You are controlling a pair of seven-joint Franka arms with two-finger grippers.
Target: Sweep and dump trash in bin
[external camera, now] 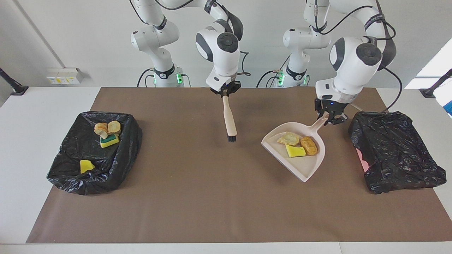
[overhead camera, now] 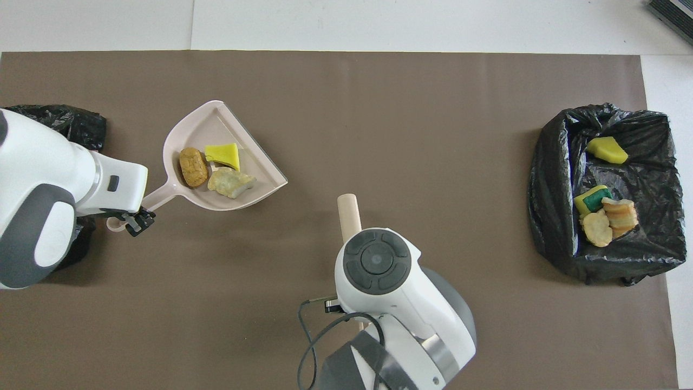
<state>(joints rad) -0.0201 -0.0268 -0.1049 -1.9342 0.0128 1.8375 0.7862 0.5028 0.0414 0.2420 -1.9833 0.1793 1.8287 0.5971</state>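
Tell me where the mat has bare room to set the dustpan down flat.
The widest free patch is the brown mat between the brush, hanging from the right gripper, and the open bin. The strip farther from the robots than the dustpan is free too. It is crowded where the left gripper holds the dustpan beside the closed black bag.

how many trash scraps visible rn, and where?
7. Three in the dustpan held by the left gripper:. Four in the open bin. More may be hidden.
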